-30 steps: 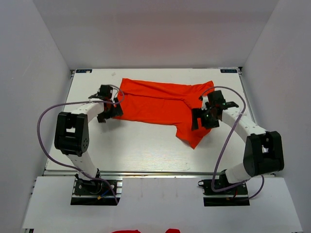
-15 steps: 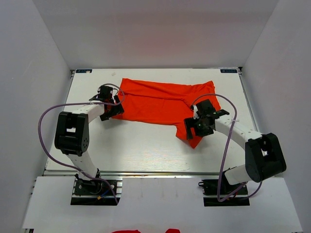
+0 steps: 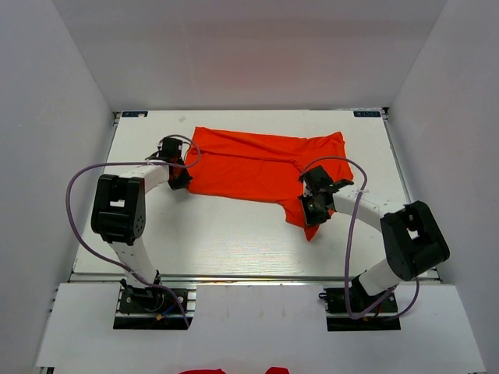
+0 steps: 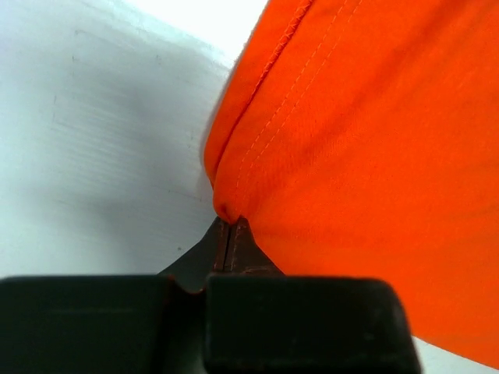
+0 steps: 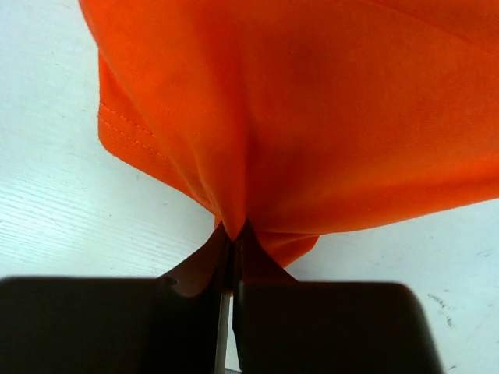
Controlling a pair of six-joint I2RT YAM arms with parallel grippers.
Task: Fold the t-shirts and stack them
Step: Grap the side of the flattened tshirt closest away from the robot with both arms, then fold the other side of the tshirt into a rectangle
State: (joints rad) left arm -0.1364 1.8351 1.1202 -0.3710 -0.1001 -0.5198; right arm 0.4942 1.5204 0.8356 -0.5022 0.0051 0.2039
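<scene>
One orange-red t-shirt (image 3: pixel 249 165) lies spread across the far half of the white table (image 3: pixel 210 234), wrinkled rather than flat; on its right side a flap of cloth extends toward the near edge. The left gripper (image 3: pixel 179 181) sits at the shirt's left edge; the left wrist view shows its jaws pressed together on a pinch of the stitched hem, with the cloth still lying on the table surface. The right gripper (image 3: pixel 313 209) sits on the near-right flap; the right wrist view shows its jaws clamped on a gathered fold of cloth, with a stitched edge lying just left of the fold. A purple cable (image 3: pixel 78 183) loops beside each arm.
</scene>
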